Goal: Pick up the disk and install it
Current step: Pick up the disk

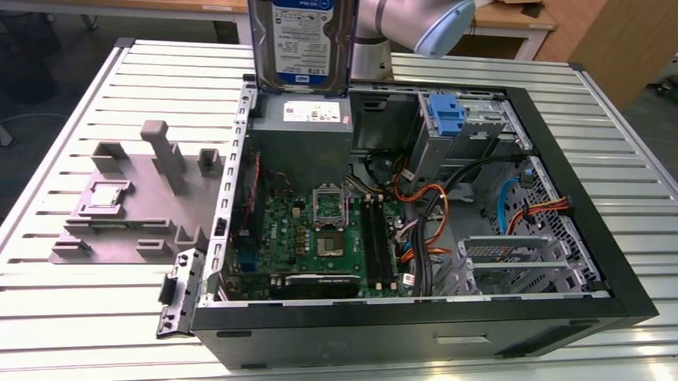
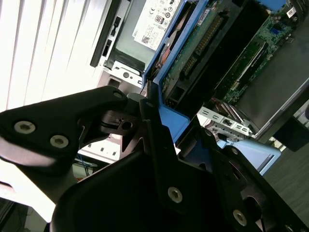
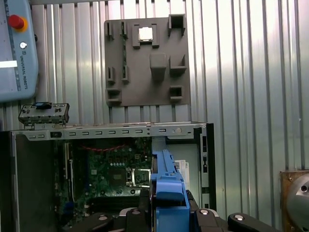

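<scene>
At the near edge, computer case (image 1: 424, 317): black tower lying on its side, panel off, on a slatted metal table (image 1: 85, 317).
Drive cage (image 1: 519, 262): bare silver bracket inside the case, toward the exterior view's right.
Motherboard (image 1: 317, 238): green, flat on the case floor, with orange and black cables beside it.
Fixture tray (image 1: 138, 206): grey moulded block on the table, beside the case on the exterior view's left; a small square chip (image 3: 146, 34) sits in one recess.
Power supply (image 1: 302, 135): grey box with white sticker, in the case's far corner.
Caddy (image 1: 447, 119): blue plastic, standing in the far drive bay, well apart from the disk.
Disk (image 1: 302, 44): silver hard drive, blue-and-white label facing the exterior camera, upright and just above the power supply; contact cannot be told.
Gripper (image 2: 159, 123): black fingers (image 2: 111, 104) clamped on the disk's blue carrier rail, seen in both wrist views.
Robot arm (image 1: 424, 24): grey, behind the case.
</scene>
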Motion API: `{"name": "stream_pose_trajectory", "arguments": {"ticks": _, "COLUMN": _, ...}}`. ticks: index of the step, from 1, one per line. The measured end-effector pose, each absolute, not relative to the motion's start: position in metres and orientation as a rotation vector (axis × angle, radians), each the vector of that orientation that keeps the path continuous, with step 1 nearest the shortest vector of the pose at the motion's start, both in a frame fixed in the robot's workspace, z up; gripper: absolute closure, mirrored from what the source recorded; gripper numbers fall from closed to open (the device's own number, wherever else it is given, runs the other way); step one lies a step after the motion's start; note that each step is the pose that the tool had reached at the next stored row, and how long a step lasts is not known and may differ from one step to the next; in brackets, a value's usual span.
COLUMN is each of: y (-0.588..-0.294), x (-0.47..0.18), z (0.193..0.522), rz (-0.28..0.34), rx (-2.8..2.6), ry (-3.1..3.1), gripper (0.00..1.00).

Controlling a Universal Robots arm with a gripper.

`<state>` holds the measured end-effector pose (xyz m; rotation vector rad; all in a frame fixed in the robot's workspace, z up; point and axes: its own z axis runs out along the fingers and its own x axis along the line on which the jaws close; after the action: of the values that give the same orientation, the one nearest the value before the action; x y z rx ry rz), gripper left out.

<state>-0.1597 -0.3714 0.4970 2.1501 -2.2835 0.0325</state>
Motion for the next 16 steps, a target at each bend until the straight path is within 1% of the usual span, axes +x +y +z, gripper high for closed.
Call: {"name": "stream_pose_trajectory", "arguments": {"ticks": 16, "y": -0.371, "x": -0.146, "z": 0.497, "rz": 0.032, "rx": 2.15, "ry": -2.283, "gripper": 0.63}}
